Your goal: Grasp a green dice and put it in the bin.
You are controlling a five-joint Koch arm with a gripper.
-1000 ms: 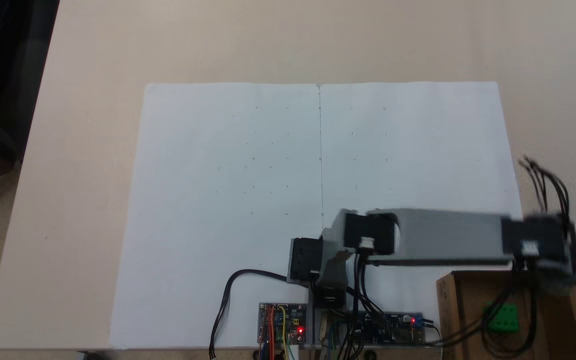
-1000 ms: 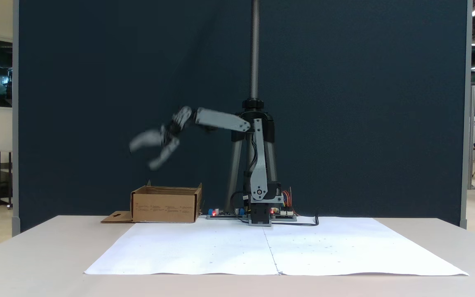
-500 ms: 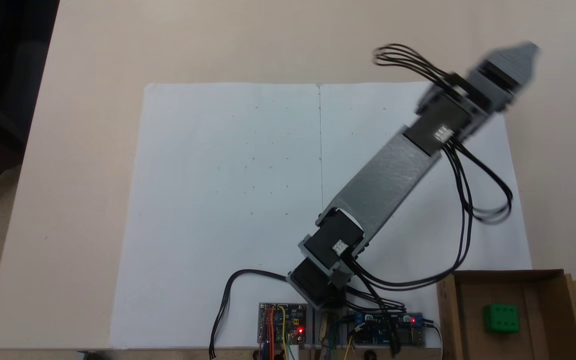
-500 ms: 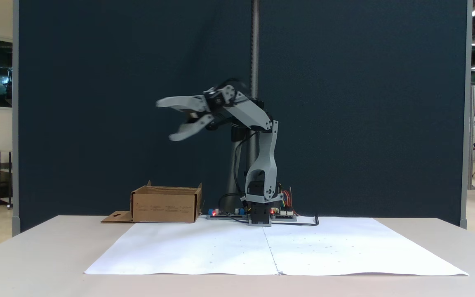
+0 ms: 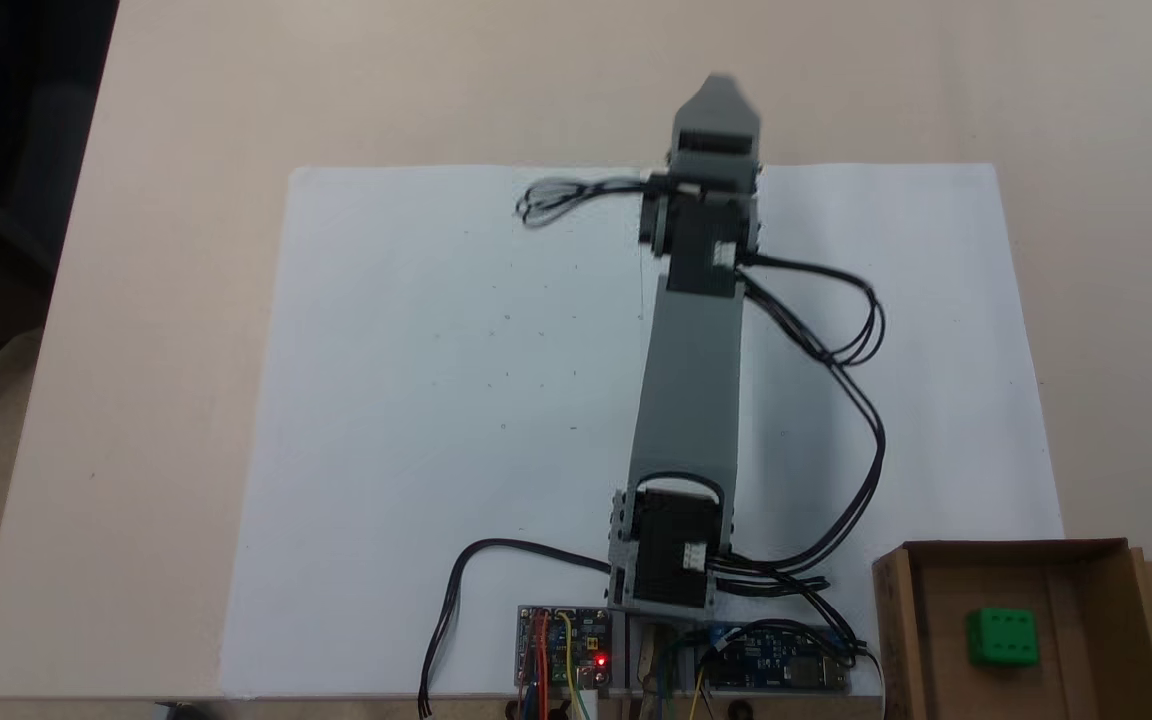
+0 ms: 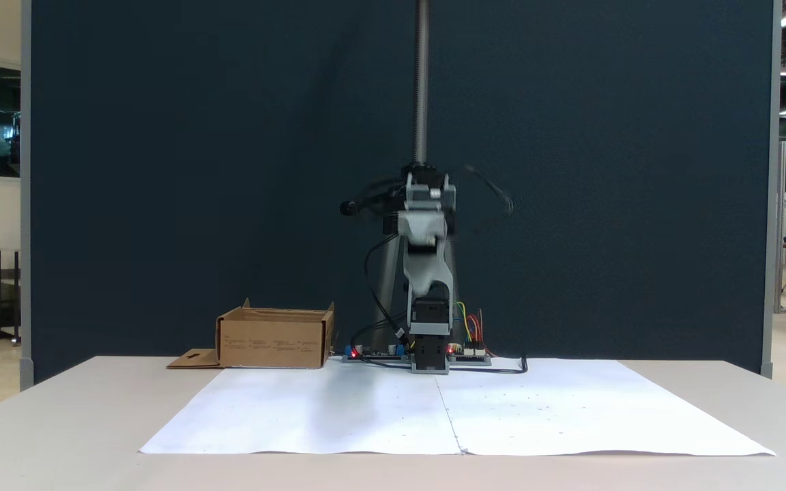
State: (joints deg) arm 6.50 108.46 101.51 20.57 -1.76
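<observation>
Resting in bin: 1 green dice point(image 5: 1004, 637) sits inside the bin point(image 5: 896, 630), lower right of frame.
Bearing: it lies well apart from my pincer point(image 5: 719, 88) at top centre.
Grip: I cannot tell.

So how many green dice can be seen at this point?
1. The green dice lies inside the bin, at the lower right of the top-down fixed view. In the front fixed view the bin's walls hide its inside, so it cannot be checked there.
</observation>
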